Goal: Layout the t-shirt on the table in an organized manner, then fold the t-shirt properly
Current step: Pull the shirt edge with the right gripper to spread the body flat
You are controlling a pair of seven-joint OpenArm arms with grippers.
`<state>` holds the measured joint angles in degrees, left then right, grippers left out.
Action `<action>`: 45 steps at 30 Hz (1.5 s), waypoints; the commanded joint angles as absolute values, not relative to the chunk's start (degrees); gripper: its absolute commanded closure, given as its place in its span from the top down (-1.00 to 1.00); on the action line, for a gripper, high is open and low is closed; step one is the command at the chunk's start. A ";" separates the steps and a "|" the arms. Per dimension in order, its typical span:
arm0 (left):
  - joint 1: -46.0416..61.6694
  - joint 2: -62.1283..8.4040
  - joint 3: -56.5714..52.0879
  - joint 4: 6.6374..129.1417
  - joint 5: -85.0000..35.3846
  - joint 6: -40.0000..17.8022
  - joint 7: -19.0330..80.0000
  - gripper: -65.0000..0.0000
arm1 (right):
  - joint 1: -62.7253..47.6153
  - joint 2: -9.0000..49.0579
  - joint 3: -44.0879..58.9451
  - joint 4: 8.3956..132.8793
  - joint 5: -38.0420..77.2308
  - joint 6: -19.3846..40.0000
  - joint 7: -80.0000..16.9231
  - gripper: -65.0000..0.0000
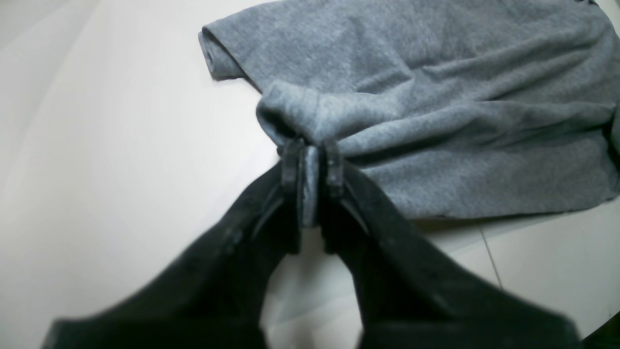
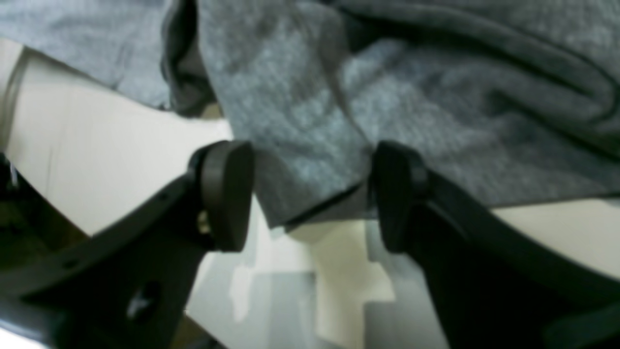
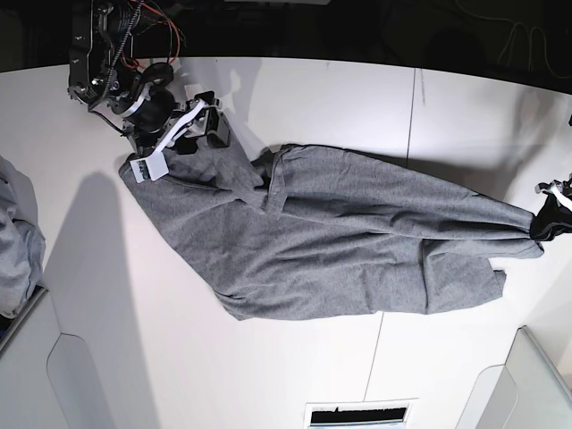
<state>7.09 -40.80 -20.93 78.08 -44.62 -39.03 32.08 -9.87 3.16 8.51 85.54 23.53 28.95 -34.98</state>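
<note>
White table (image 3: 295, 375) w/ thin seam, grey t-shirt (image 3: 340, 241) across, dark backdrop.

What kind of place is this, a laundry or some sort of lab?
Probably a robotics lab workbench: two robot arms work a grey t-shirt on a white table, exposed wiring runs along one arm, and light grey bins sit at the corners.
</note>
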 commanded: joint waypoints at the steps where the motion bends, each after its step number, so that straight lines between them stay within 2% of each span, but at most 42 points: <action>1: 6.37 -42.39 -21.56 78.81 -45.63 -39.24 30.68 -0.76 | -8.88 3.29 8.10 85.73 24.36 29.15 -34.06 0.18; 3: 6.35 -42.39 -21.56 78.81 -45.63 -39.24 30.65 -0.76 | -8.32 3.01 7.22 85.25 24.40 29.80 -34.11 0.12; 7: 6.37 -42.39 -21.56 78.81 -46.70 -39.24 30.70 -0.76 | -7.62 2.96 5.26 85.30 24.62 30.02 -34.06 -0.43; 13: 6.37 -42.39 -21.56 78.81 -46.68 -39.24 30.89 -0.76 | -7.31 2.96 4.80 85.34 24.45 30.09 -34.06 -1.00; 17: 6.35 -42.39 -21.56 78.81 -46.44 -39.24 31.09 -0.77 | -7.33 2.98 4.80 85.78 25.34 32.40 -35.38 -1.00; 22: 6.37 -42.41 -21.56 78.81 -42.87 -39.24 31.14 -0.83 | -7.64 3.01 4.80 90.00 31.29 33.54 -43.33 -1.00; 29: 6.79 -42.54 -21.56 78.81 -41.06 -39.27 33.71 -0.84 | -13.91 3.07 3.38 97.38 39.68 34.79 -50.28 -1.00; 36: 8.34 -42.85 -21.56 78.78 -41.08 -39.24 34.76 -0.84 | -19.59 6.26 -2.85 98.85 39.33 34.54 -49.93 -1.00; 37: 8.47 -42.85 -21.56 78.78 -41.08 -39.27 35.00 -0.84 | -19.55 6.68 -2.94 98.85 38.48 34.28 -49.89 -0.90; 39: 8.80 -42.85 -21.56 78.78 -41.06 -39.27 35.05 -0.84 | -19.40 6.87 -2.59 99.07 37.28 34.28 -48.86 -0.35; 40: 8.95 -42.87 -21.56 78.78 -41.08 -39.29 35.24 -0.84 | -19.27 6.96 -2.22 99.33 37.21 34.30 -48.27 -0.17; 41: 8.95 -42.85 -21.56 78.78 -41.10 -39.27 35.68 -0.84 | -19.03 6.96 -1.76 99.79 37.23 34.30 -47.57 -0.08; 43: 8.97 -42.85 -21.56 78.78 -41.10 -39.27 36.51 -0.83 | -18.28 6.96 -0.21 100.95 37.26 34.28 -46.04 -0.08; 45: 9.41 -42.87 -21.56 78.78 -41.10 -39.27 37.15 -0.67 | -17.26 6.94 2.26 102.15 37.23 34.26 -44.27 -0.08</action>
<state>9.72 -41.15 -20.95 78.08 -40.36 -39.05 37.71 -17.74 6.74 1.98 101.01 36.12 34.06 -45.60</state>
